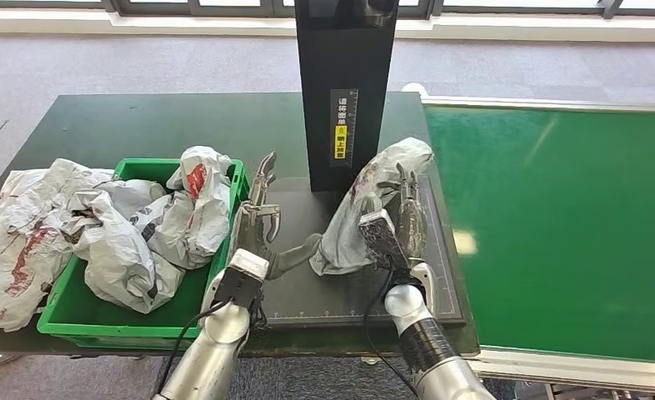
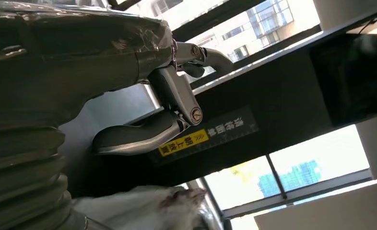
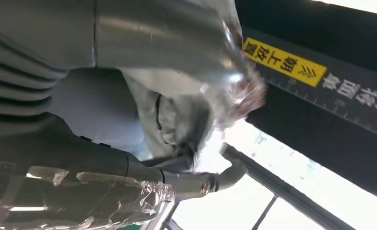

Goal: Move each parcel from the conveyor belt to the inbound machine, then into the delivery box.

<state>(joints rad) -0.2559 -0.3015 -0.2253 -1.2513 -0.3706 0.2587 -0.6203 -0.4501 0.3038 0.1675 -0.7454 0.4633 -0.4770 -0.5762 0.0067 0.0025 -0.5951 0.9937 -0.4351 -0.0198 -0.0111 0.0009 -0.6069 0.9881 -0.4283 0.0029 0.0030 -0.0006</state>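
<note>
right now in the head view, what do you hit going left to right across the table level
Loose parcels on the table → green delivery box with parcels → left hand, holding nothing → grey parcel on the inbound machine's plate, beside the open right hand → green conveyor belt.

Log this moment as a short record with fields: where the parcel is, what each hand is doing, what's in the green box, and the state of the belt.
parcel in play: grey parcel on the inbound machine's dark platform, in front of the black column
right hand: right hand open beside that parcel
left hand: left hand open over the platform, holds nothing
delivery box: green box holds several grey parcels
outside the box: another bag lies on the table, left of the box
conveyor belt: green belt, no parcels visible on it
</note>
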